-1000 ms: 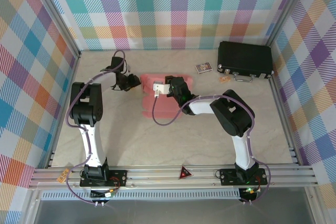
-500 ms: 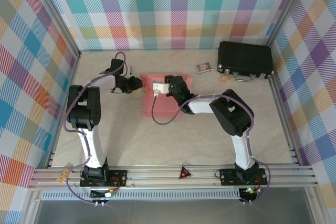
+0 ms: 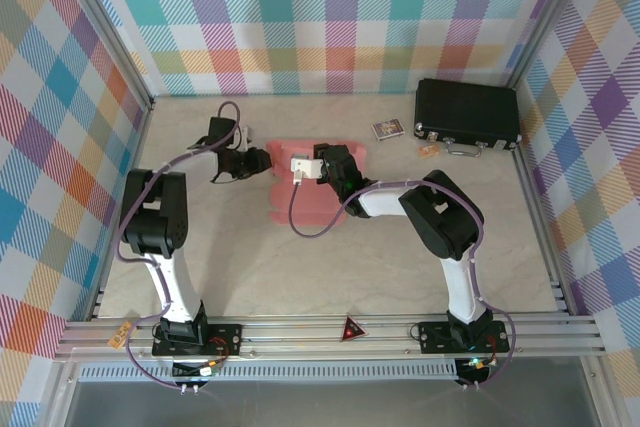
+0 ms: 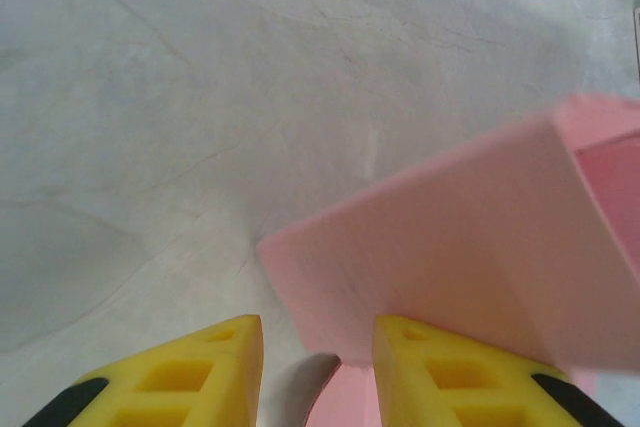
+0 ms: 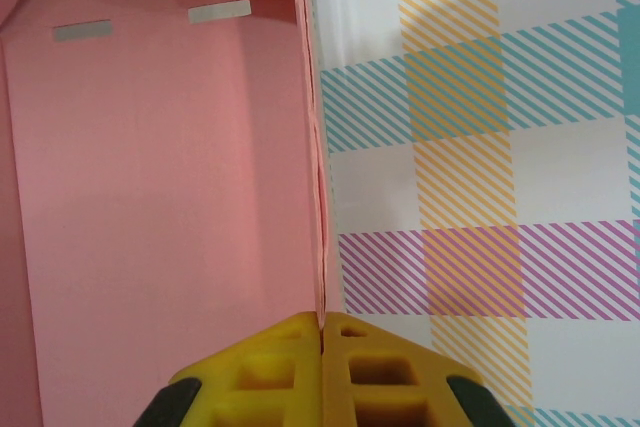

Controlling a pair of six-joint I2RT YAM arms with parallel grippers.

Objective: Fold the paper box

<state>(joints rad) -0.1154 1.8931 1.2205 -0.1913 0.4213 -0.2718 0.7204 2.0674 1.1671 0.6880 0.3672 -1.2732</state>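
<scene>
Black case (image 3: 467, 113) and card pack (image 3: 387, 129) sat apart from paper box (image 3: 318, 202), right tool (image 5: 322, 325) clamped on its wall, left tool (image 4: 318, 325) partly open at its corner, beige surface (image 3: 300, 277), plaid walls (image 3: 320, 17).

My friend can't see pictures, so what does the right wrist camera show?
The right hand is shut on a thin wall of the pink paper box. The box's pink inside lies to the left, a colourful checked wall to the right.
</scene>
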